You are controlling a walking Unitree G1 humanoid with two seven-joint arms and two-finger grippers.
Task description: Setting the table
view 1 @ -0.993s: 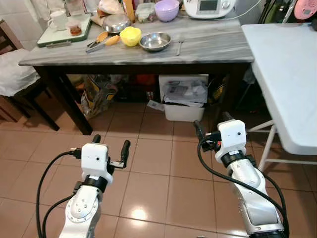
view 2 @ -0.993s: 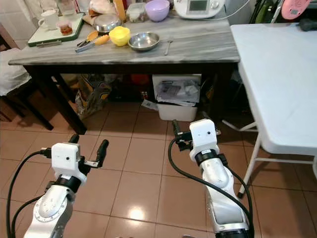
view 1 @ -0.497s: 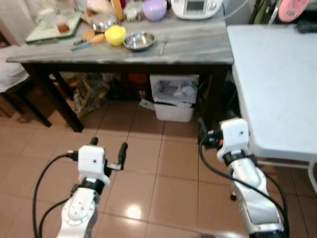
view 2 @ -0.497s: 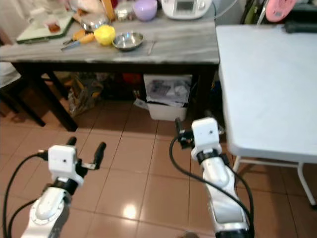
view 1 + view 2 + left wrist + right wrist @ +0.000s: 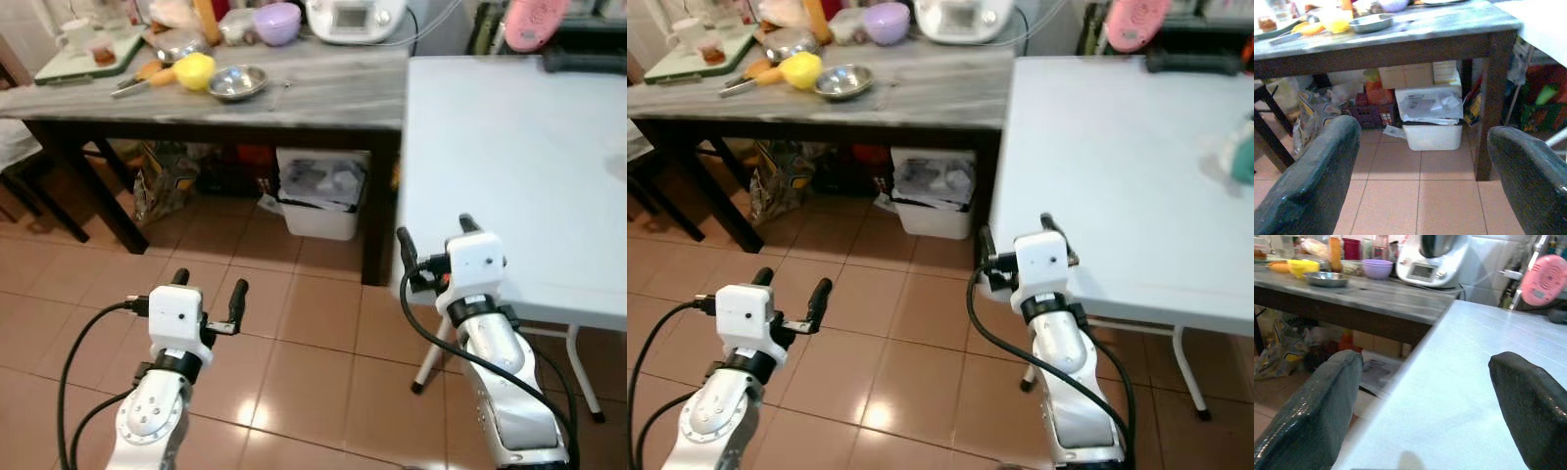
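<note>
Both grippers, left (image 5: 208,291) and right (image 5: 432,235), have fingers spread, empty. Round steel bowl (image 5: 236,82) sits on the grey marble table (image 5: 333,86), beside the smooth white table (image 5: 509,166).

View swings rightward; the right gripper (image 5: 431,235), fingers spread, now reaches the white folding table's (image 5: 509,157) near edge.

Broad bare surface is offered by the white folding table (image 5: 509,166). Beside it, the grey table (image 5: 323,83) is crowded at its far end by a steel bowl (image 5: 237,82) and yellow cup (image 5: 195,70); underneath, passage is blocked by a white bin (image 5: 318,191).
</note>
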